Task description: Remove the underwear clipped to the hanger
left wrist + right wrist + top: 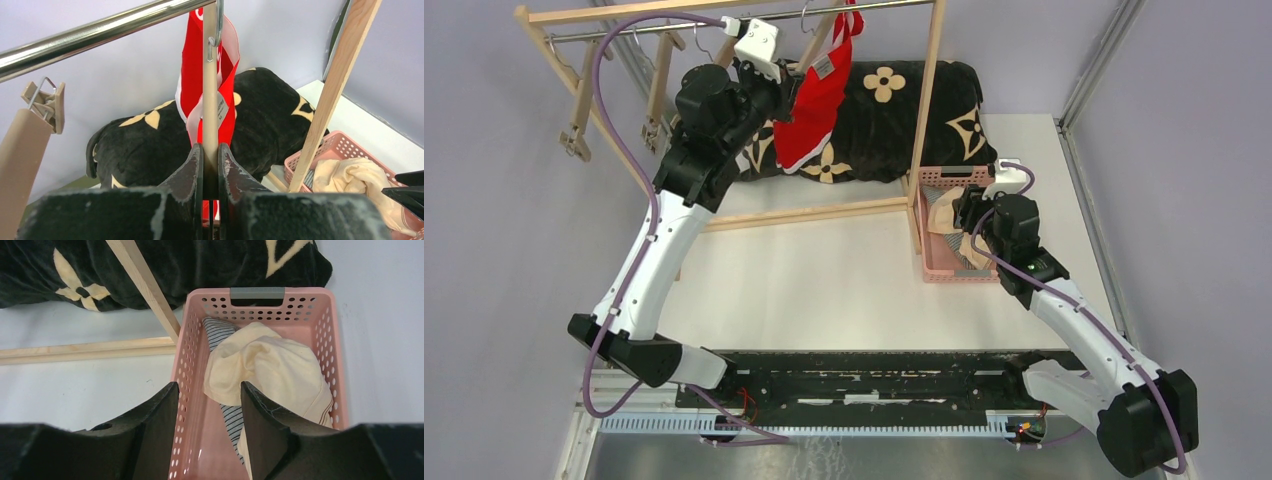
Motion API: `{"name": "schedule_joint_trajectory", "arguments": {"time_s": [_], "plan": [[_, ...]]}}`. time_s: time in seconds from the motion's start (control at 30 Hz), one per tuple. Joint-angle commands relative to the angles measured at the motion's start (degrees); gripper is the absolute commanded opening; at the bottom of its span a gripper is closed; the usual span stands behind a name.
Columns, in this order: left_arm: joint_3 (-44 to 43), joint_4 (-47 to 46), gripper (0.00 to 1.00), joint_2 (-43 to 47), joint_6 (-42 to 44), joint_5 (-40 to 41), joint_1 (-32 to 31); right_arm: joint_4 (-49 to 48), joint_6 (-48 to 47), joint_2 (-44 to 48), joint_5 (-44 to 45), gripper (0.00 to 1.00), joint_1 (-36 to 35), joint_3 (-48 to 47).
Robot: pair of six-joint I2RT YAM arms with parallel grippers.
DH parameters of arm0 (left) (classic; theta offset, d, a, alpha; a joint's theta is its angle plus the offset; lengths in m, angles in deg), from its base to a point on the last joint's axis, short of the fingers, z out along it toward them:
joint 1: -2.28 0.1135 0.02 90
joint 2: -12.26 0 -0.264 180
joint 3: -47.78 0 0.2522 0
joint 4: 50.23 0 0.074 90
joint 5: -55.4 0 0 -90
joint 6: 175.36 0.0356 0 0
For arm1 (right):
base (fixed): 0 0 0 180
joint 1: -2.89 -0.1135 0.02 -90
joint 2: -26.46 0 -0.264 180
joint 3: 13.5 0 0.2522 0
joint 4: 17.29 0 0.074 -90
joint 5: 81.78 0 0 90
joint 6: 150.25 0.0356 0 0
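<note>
Bright red underwear [819, 105] [192, 75] with white trim hangs from a wooden hanger [210, 100] on the rail. My left gripper [786, 80] [210, 147] is raised to it and shut on the hanger's tan wooden arm, with the red cloth just behind. Pale beige underwear [270, 370] [944, 212] lies in the pink basket [257, 292] [944, 178] on top of grey-and-white striped underwear [216, 332]. My right gripper [209, 385] [964, 205] hovers open over the basket, holding nothing.
A big black cushion [894, 110] with tan flowers lies behind the wooden rack, whose post [929, 100] stands beside the basket. The metal rail [90, 35] carries three empty clip hangers [579, 110] at the left. The rack's base bar [85, 350] lies left of the basket.
</note>
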Motion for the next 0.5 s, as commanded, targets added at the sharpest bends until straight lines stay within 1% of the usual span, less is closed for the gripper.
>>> {"name": "schedule_joint_trajectory", "arguments": {"time_s": [0.0, 0.47], "plan": [[1.8, -8.52, 0.03, 4.25, 0.7, 0.44, -0.02, -2.7, -0.44, 0.01, -0.28, 0.57, -0.35, 0.22], [14.8, -11.56, 0.03, 13.79, -0.36, 1.16, -0.04, -3.13, -0.01, -2.4, -0.88, 0.57, -0.37, -0.07]]}}
